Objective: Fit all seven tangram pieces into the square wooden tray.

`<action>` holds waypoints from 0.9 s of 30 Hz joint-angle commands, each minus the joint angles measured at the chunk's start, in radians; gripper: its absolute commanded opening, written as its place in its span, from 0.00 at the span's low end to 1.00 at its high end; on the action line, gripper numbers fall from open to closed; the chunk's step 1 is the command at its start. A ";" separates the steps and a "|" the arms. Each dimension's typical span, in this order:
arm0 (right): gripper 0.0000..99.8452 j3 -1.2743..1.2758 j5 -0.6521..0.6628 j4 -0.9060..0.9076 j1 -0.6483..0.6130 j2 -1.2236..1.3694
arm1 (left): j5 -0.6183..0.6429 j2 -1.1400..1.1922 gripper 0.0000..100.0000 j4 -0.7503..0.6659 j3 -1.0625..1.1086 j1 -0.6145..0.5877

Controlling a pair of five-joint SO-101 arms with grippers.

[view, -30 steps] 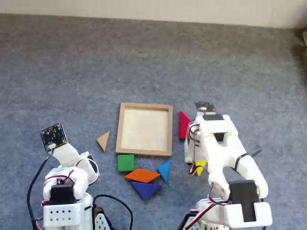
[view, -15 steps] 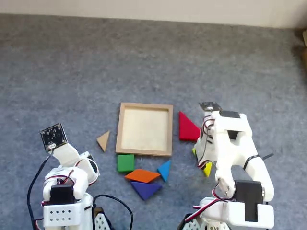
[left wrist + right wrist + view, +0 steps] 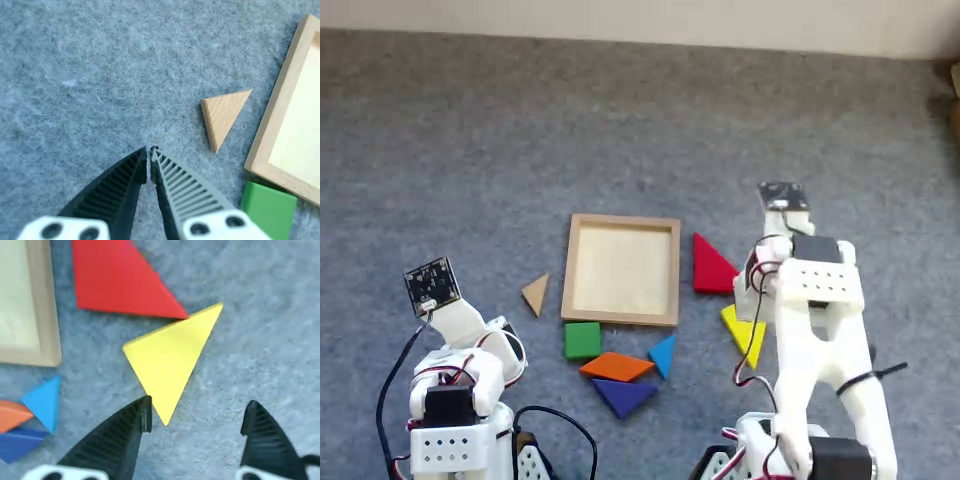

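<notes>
Right gripper (image 3: 197,409) is hanging wide open, empty — it needs centring over the yellow triangle (image 3: 172,357); left gripper (image 3: 150,151) is sitting closed, empty.

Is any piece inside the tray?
No, the tray shows only bare wood inside its rim.

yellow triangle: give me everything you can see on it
The yellow triangle is a flat, solid-coloured piece, apparently painted wood, with a thin side edge visible. It lies flat on the grey carpet, outside the tray and to its right, just below the red triangle, whose corner appears to touch its edge. The right gripper hangs open above it, one sharp corner of the triangle lying near a finger. Nothing grips it.
</notes>
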 commanded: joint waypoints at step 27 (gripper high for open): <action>0.29 -0.044 -0.517 -0.254 -0.133 0.361 | -0.006 0.007 0.04 0.005 0.022 0.021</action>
